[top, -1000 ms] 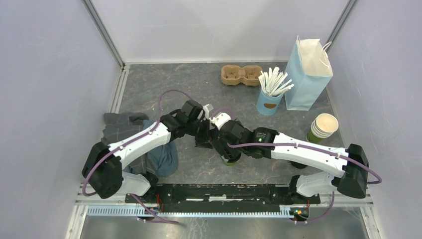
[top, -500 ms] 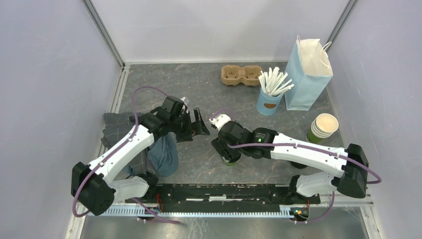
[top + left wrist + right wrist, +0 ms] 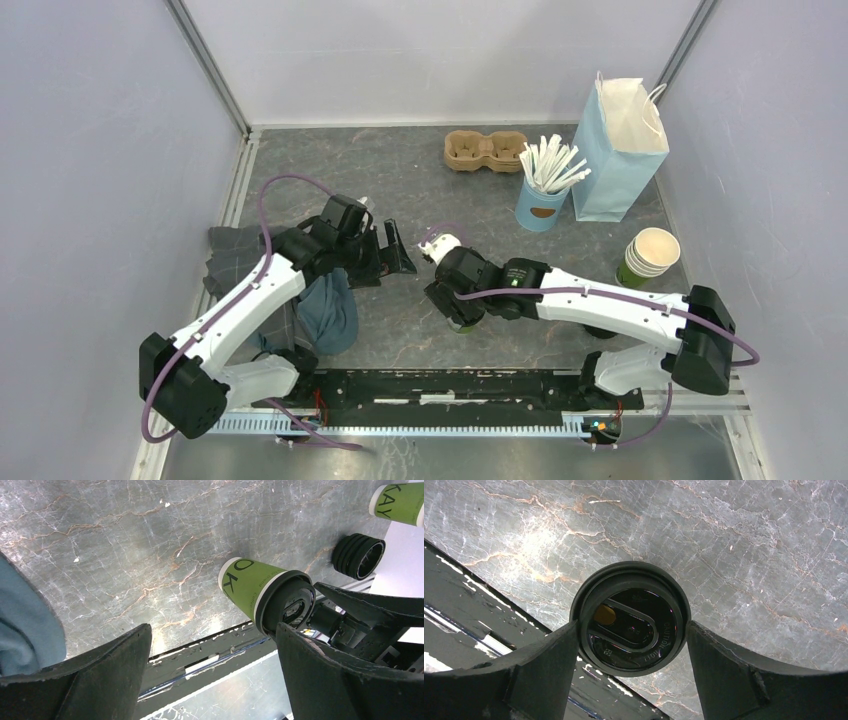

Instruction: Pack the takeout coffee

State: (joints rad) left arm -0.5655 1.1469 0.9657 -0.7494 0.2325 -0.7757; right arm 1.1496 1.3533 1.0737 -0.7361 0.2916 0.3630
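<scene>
Status, near → far:

- Coffee (image 3: 252,590) is stood on the table (image 3: 400,180) close to the front rail, lid on. Not packed yet.
- Right gripper (image 3: 631,630) is placed over it from above, jaws straddling the lid, one finger each side at the rim. Contact vs. a hair of gap can't be told from the wrist cam, so a grip isn't confirmed. No lift is seen.
- Left gripper (image 3: 212,630) is held just beside, to the left, jaws wide apart, nothing between them.
- Cloth (image 3: 320,310) is lying under the left arm, not involved.
- Bag (image 3: 620,150) is stood upright at the far right, well apart from the coffee. Carrier (image 3: 485,150) is at the far edge, both slots bare.

Est. remaining: grip to be secured, cup lifted, carried across to the bag, lowered in. Basically all of it.

Hidden / unclear:
- In the top view the coffee is almost fully covered by the right wrist. Only a green sliver is shown.
- Bag interior isn't visible from any cam.
- Fill level is masked by the lid.
</scene>
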